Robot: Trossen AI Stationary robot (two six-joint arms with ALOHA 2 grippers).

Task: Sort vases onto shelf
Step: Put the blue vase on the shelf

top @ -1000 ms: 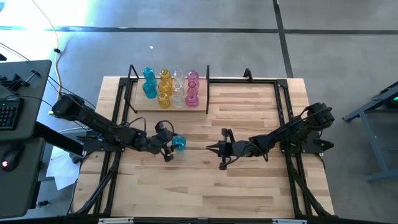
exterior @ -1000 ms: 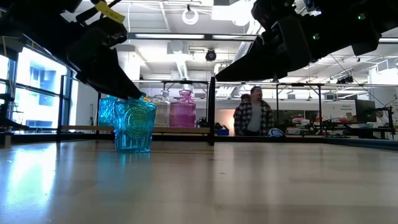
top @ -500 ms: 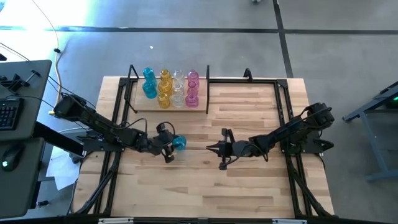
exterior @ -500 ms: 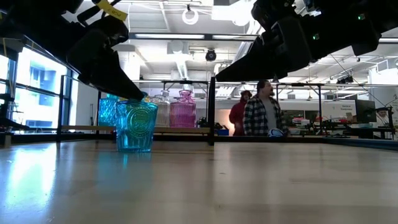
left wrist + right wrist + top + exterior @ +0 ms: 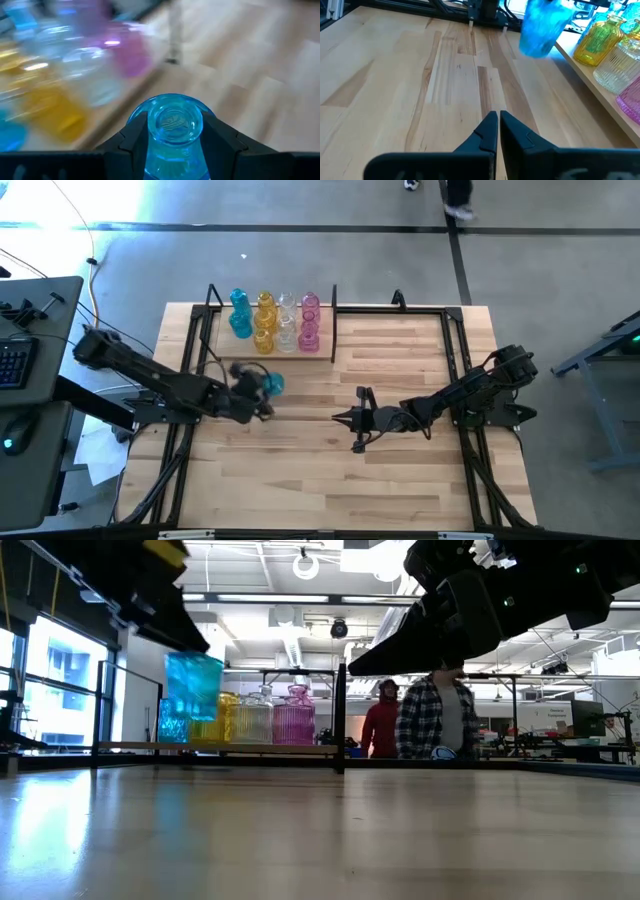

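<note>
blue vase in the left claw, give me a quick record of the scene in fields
blue vase: gripped by the left claw, lifted clear of the table
left arm: between table middle and shelf
shelf contents: blue, yellow, clear and pink vases in rows
right claw: shut, empty, low over the table middle
background: two people standing behind the table in the low view

From my remote station: a robotics lab in an open industrial hall. My butcher-block table [image 5: 400, 470] stands on a bare concrete floor [image 5: 560, 260], a desk with keyboard [image 5: 12, 363] to its left. Beyond it are exposed ceiling ducts [image 5: 290, 640], strip lights, cluttered benches [image 5: 560, 745] and two people [image 5: 435, 720] standing.
</note>
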